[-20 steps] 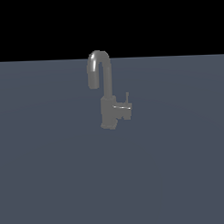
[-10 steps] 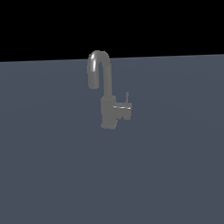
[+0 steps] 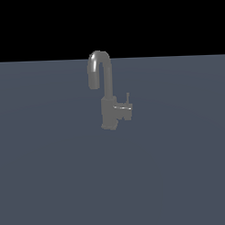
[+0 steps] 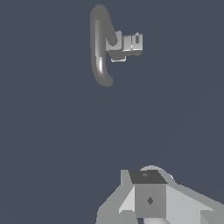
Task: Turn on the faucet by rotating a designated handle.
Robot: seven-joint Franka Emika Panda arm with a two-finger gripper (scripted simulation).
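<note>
The faucet (image 3: 106, 94) stands upright, its handle (image 3: 124, 108) untouched; the gripper (image 4: 151, 199) is well apart, its opening not visible.

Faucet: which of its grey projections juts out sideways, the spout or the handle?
The handle, a short horizontal stub with a thin upright pin; the spout rises and hooks over.

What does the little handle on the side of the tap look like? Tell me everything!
The handle is a short, dull grey, metal-looking stub. It sticks out sideways from the blocky body of the faucet, toward the exterior view's right, on the opposite side from where the hooked spout curls. A thin pin-like lever stands upright near its outer end. Nothing touches it except the tap itself; the gripper is well away.
</note>
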